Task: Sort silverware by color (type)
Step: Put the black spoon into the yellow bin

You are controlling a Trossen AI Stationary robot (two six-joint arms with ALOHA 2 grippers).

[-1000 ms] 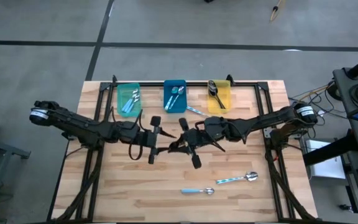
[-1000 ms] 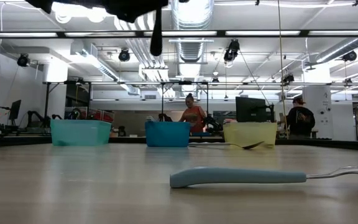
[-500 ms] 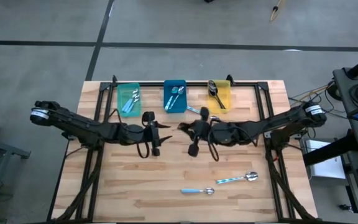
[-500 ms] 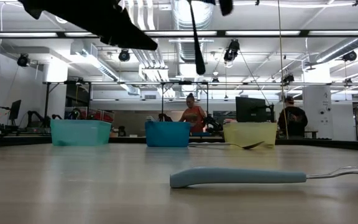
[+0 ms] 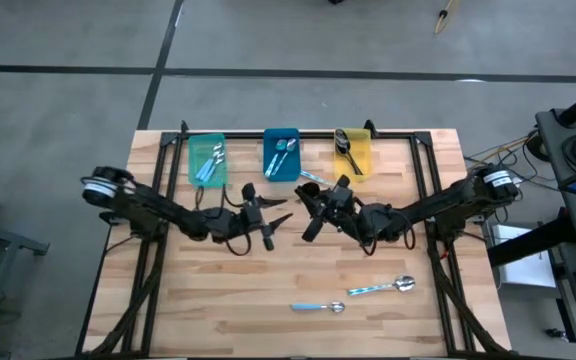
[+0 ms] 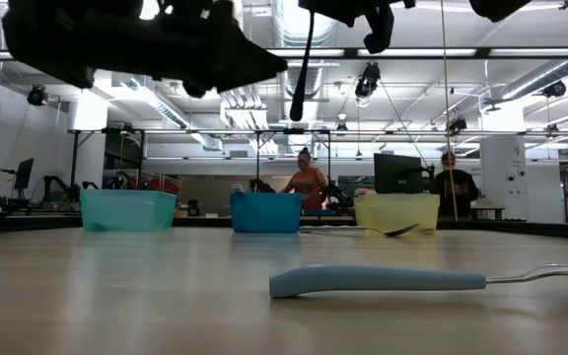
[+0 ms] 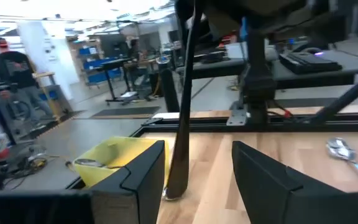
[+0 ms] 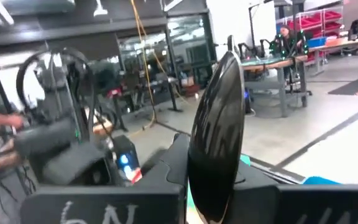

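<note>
Right gripper (image 5: 320, 206) is up over the middle of the surface (image 5: 268, 290), clamped on a dark spoon (image 5: 311, 226) that hangs down from it, handle toward the wood. Just across from it, the left gripper (image 5: 273, 222) hovers with its fingers parted and nothing between them. Beyond both grippers stand the teal bin (image 5: 206, 160), blue bin (image 5: 281, 154) and yellow bin (image 5: 353, 152), each with spoons inside. Nearer the front edge lie two blue-handled spoons (image 5: 380, 287), well apart from either gripper.
</note>
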